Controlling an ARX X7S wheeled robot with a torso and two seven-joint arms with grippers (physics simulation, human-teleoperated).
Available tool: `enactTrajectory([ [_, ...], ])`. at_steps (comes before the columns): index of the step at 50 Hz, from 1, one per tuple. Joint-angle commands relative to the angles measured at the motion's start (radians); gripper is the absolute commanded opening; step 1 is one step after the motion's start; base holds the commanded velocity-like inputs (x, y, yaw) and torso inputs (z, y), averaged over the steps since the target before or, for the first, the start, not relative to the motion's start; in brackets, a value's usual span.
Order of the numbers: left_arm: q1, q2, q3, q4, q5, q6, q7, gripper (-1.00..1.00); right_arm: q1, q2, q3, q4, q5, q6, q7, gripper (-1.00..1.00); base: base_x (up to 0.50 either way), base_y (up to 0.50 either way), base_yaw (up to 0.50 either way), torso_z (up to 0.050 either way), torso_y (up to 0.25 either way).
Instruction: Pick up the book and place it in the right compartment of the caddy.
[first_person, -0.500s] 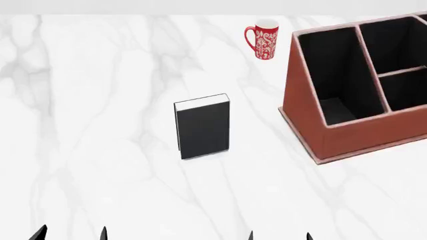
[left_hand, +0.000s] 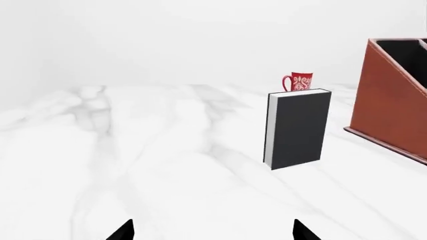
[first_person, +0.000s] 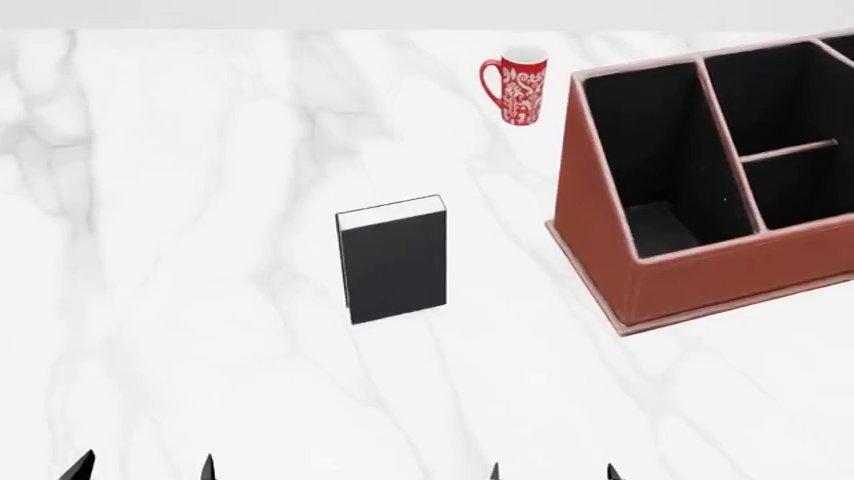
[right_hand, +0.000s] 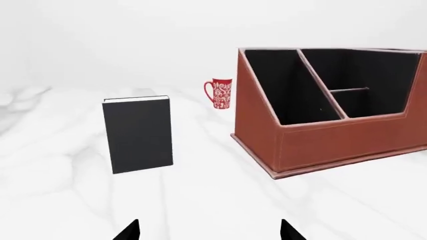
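The black hardback book (first_person: 391, 260) stands upright on the white marble tabletop (first_person: 200, 250), matte cover facing the robot, white page edges showing along its top and left side. A thick, clean-cornered slab.

To its right sits the caddy (first_person: 694, 270), reddish-brown leather-look walls slanting up, pale pinkish rims, black lining inside, split by dividers into a long left bay and smaller bays to the right. Book and caddy stand apart, bare marble between them. Behind, a tall red mug with white pattern (first_person: 519, 86) stands near the caddy's far left corner.

The left gripper (left_hand: 213, 231) shows only two dark fingertips, spread wide with nothing between them; the book (left_hand: 298, 129) stands well ahead of it and off to its right. The right gripper (right_hand: 210, 231) is likewise spread and holding nothing; the book (right_hand: 138, 134) stands ahead and to its left, the caddy (right_hand: 327, 135) ahead to its right. Neither claw touches anything.
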Motion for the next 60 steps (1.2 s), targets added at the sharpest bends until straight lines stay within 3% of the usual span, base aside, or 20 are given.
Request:
enactTrajectory([
  [1, -0.005, 0.002, 0.0, -0.011, 0.002, 0.002, -0.008, 1.0, -0.004, 0.006, -0.007, -0.006, -0.005, 0.023, -0.008, 1.0, 0.0, -0.5, 0.0, 0.0, 0.0],
  [25, -0.014, -0.032, 0.043, -0.012, -0.026, -0.007, -0.053, 1.0, 0.001, 0.042, -0.041, -0.014, 0.06, 0.04, 0.007, 1.0, 0.0, -0.5, 0.0, 0.0, 0.0],
  [33, -0.02, -0.045, 0.042, 0.029, -0.042, -0.054, -0.073, 1.0, 0.022, 0.045, -0.042, -0.062, 0.065, 0.138, 0.046, 1.0, 0.0, -0.06, 0.0, 0.0, 0.0],
  [37, -0.037, -0.06, 0.031, 0.135, -0.065, -0.184, -0.084, 1.0, 0.094, 0.07, -0.04, -0.232, 0.11, 0.41, 0.057, 1.0, 0.0, 0.0, 0.0, 0.0, 0.0],
  [38, -0.08, -0.08, 0.011, 0.259, -0.107, -0.334, -0.086, 1.0, 0.112, 0.076, -0.043, -0.268, 0.109, 0.468, 0.066, 1.0, 0.0, 0.0, 0.0, 0.0, 0.0],
  [41, -0.16, -0.116, -0.016, 0.438, -0.172, -0.577, -0.081, 1.0, 0.215, 0.098, -0.036, -0.441, 0.134, 0.717, 0.085, 1.0, 0.0, 0.0, 0.0, 0.0, 0.0],
  [48, -0.447, -0.175, -0.125, 0.699, -0.334, -1.034, -0.097, 1.0, 0.575, 0.083, 0.047, -0.644, 0.277, 1.249, 0.083, 1.0, 0.0, 0.0, 0.0, 0.0, 0.0],
  [54, -0.593, -0.185, -0.181, 0.767, -0.404, -1.209, -0.116, 1.0, 0.741, 0.077, 0.036, -0.65, 0.288, 1.411, 0.108, 1.0, 0.0, 0.0, 0.0, 0.0, 0.0],
  [60, -0.608, -0.19, -0.178, 0.78, -0.41, -1.222, -0.122, 1.0, 0.766, 0.074, 0.032, -0.66, 0.296, 1.438, 0.116, 1.0, 0.0, 0.0, 0.0, 0.0, 0.0],
])
